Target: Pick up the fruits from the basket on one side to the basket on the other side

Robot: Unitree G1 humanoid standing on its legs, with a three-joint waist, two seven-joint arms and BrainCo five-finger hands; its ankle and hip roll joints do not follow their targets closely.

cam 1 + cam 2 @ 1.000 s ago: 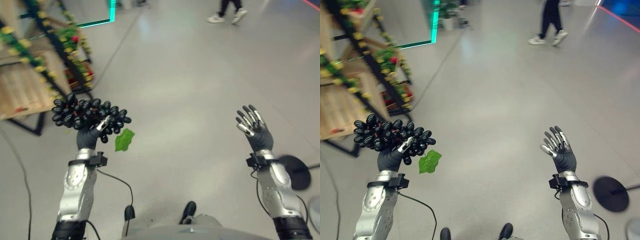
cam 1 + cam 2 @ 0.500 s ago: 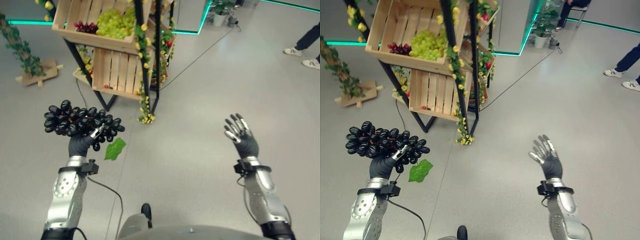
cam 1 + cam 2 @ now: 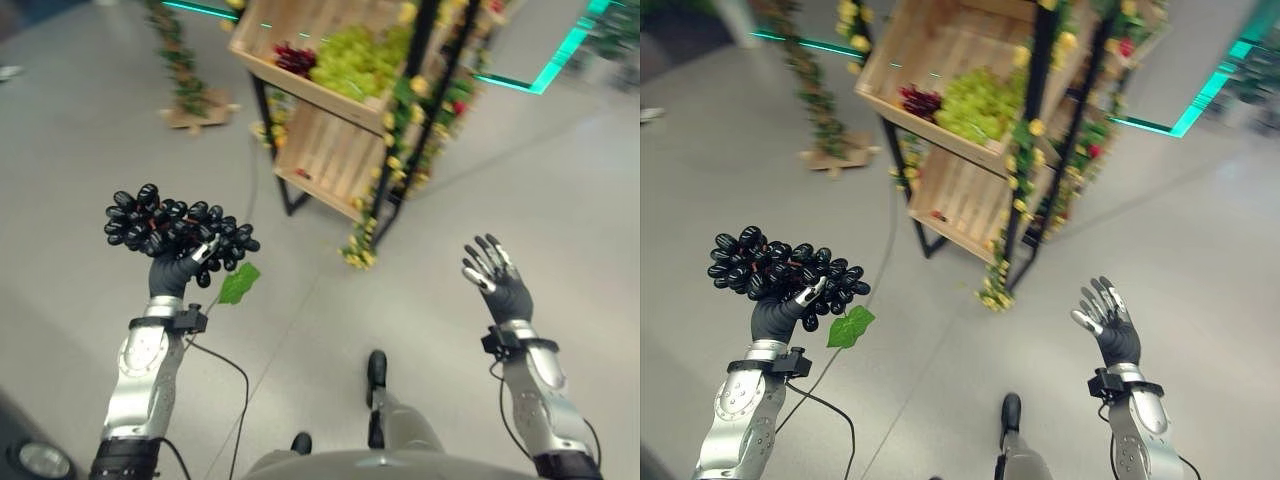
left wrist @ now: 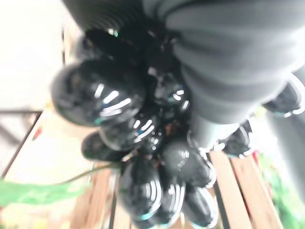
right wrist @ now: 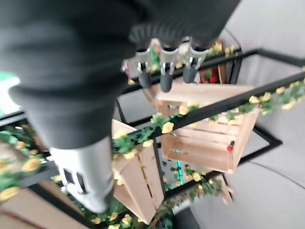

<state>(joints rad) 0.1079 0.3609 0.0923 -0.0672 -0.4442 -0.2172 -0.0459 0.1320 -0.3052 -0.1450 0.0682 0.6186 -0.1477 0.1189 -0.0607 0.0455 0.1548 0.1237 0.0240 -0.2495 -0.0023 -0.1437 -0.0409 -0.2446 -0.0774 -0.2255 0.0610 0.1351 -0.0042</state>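
- The bunch of black grapes (image 3: 175, 231) is held up in the air by the left hand (image 3: 172, 275), whose fingers are curled around it from below.
- The bunch lies with its long axis roughly level, spreading out to both sides of the hand.
- The wooden crate (image 3: 940, 70) with green and red grapes stands ahead and to the right of the bunch, well apart; the left hand is judged the one to carry there.
- The grapes look dark, glossy and oval, and one green leaf (image 3: 849, 327) hangs below.
- The right hand (image 3: 1105, 325) is raised with its fingers straight and holds nothing.
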